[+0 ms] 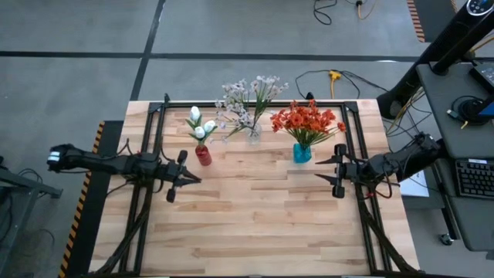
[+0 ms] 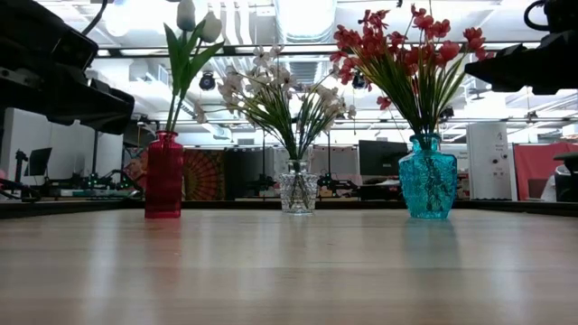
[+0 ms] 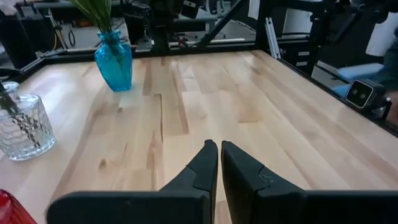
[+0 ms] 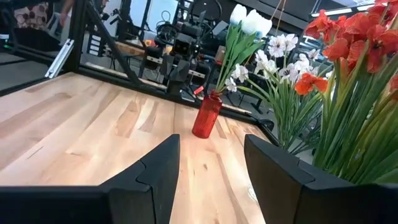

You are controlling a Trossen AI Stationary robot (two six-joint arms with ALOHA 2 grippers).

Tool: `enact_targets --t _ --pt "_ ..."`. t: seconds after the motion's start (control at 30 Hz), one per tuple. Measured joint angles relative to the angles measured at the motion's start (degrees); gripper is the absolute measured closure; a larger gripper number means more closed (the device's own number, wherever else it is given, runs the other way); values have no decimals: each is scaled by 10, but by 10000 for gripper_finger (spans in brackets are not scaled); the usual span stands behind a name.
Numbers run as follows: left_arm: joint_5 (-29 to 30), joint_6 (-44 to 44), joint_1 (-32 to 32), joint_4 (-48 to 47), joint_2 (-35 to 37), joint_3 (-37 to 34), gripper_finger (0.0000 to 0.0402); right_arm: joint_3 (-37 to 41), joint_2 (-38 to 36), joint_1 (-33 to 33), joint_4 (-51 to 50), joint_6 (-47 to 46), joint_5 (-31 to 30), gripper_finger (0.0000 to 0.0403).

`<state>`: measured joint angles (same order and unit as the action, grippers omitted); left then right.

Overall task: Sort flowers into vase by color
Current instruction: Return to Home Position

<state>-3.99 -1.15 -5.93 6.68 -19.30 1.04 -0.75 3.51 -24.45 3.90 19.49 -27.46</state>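
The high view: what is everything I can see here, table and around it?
Table: one, pale wood, centre.
Red vase: one, left end of the row.
White tulips: about three, in the red vase.
Clear vase: one, middle.
Blossom sprays: one bunch, pale, in the clear vase.
Blue vase: one, right end.
Orange-red flowers: one bunch, in the blue vase.
Keyboard: one, dark, desk at right.
Left gripper: dark, shut, table's left.
Right gripper: dark, open, table's right.

Overhead straight down on table [image 1: 255,224], low view level across it, wrist views close, facing inward, red vase [image 1: 203,155] shared
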Motion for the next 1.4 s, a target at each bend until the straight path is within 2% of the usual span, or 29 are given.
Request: enact_targets --t 1.4 --pt "0 0 0 0 -31 1 395 1 0 0 -2 0 0 230"
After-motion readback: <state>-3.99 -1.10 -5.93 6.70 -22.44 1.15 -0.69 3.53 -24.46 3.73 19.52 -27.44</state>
